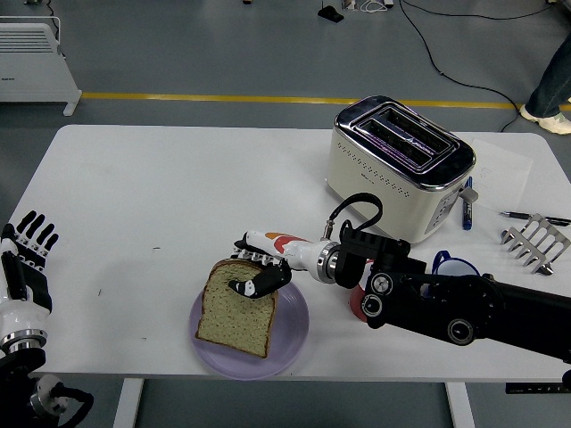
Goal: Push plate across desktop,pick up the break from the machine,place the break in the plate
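Head view: high on the robot's side, facing forward and down over the table (161, 187).
Range: most of tabletop visible.

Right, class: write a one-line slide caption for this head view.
Right hand lowers a bread slice onto the purple plate, toaster behind.

Bare tabletop (152, 187) left of plate (294, 337); toaster (401, 169), cups (451, 263) crowd right.
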Robot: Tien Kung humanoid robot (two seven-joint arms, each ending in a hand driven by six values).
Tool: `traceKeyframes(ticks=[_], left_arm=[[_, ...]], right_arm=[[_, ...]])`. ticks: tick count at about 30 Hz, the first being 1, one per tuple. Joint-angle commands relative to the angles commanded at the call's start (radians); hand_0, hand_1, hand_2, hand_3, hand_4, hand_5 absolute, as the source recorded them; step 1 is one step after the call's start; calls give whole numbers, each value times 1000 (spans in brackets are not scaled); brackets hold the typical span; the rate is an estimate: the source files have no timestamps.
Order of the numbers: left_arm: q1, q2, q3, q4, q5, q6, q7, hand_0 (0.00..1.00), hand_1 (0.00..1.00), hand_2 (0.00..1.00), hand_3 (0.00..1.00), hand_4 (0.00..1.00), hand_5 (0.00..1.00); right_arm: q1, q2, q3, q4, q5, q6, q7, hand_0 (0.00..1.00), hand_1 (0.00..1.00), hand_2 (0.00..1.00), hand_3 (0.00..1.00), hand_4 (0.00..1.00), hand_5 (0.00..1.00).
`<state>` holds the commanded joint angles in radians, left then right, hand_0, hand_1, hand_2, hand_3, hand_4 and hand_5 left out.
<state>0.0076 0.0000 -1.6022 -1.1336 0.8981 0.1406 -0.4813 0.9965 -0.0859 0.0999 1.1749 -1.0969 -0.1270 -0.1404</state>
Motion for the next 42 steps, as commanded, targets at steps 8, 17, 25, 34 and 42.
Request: traceKeyframes(ticks=[8,17,25,34,42], left_arm=[[1,0,3,0,0,1,-1,769,765,809,754,528,998],[-3,0,6,2,-1,2,-1,770,765,809,753,525,998],[-6,0,-2,1,-1,3,-1,770,765,808,753,523,998],[-7,0,-5,0,-1,3,-2,770,765,808,752,520,998],[-10,0,-6,0,-1,4,-3,770,763,808,751,517,998]], right_arm=[[-10,31,-21,-68,-27,9,16,370,389,443,491,362,218],[-15,85,-19,-143,-75,30,10,395,426,475,504,402,244],[-16,86,-20,-177,-143,49,-10,594,658,659,705,626,345],[-27,86,-35,-210,-162,27,-2,631,687,695,738,637,346],[-23,86,-29,-223,-183,23,9,721,745,765,818,652,336]])
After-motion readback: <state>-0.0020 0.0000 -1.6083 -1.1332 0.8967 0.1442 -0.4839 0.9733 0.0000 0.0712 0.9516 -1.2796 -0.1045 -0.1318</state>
